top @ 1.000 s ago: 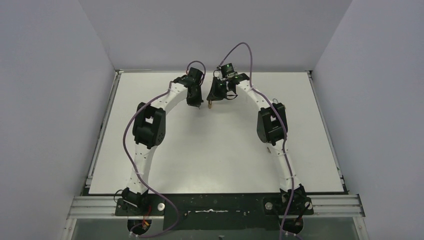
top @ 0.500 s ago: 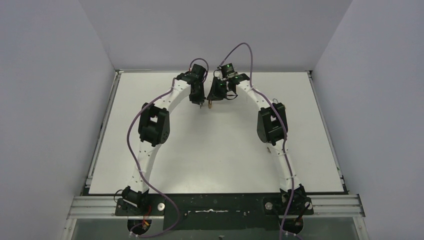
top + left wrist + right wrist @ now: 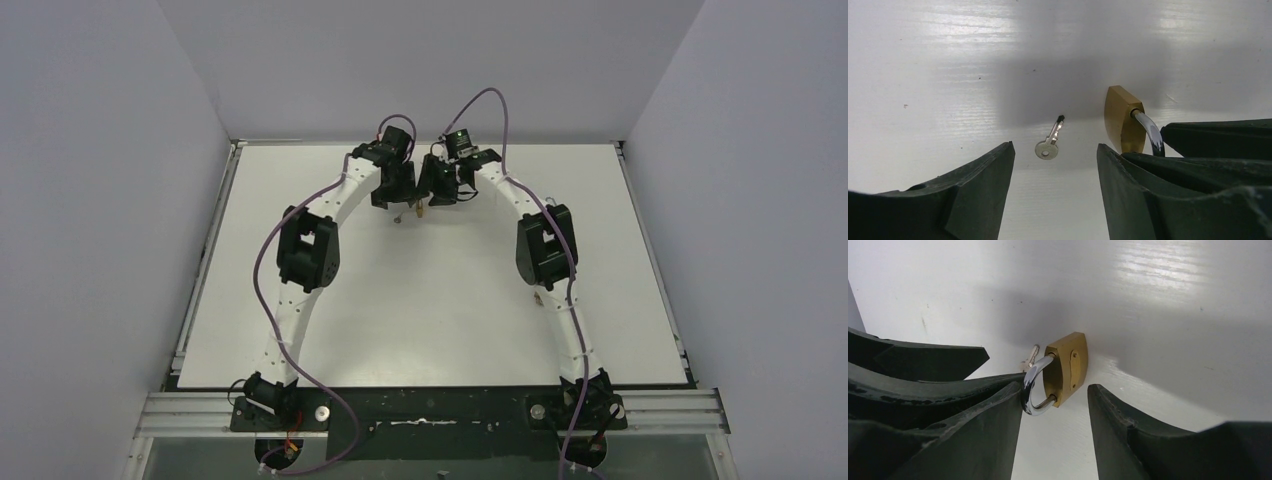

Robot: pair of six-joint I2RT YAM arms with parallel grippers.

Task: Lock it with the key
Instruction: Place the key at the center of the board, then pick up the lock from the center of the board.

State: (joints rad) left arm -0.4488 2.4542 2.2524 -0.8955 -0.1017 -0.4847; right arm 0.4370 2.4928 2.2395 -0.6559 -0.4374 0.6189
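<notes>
1. Now the key (image 3: 1049,145) lies free on the table (image 3: 923,75), blade toward 1 o'clock in the left wrist view.
2. The padlock (image 3: 1122,120) is just beside it, at 3 o'clock.
3. The left gripper (image 3: 1055,148), fingers released, is nearer the key; the right gripper (image 3: 1055,387), also released, frames the padlock.

The left arm (image 3: 300,250) barely moves, and the two wrists still hang almost side by side over the far end of the surface (image 3: 948,75). The left pincer (image 3: 1054,147) goes from closed to spread wide, and the key (image 3: 1053,136) now lies loose below it, touching neither finger. The right pincer (image 3: 1056,386) has parted too, leaving the padlock (image 3: 1070,367) between its fingers with the brass body clear of both.
</notes>
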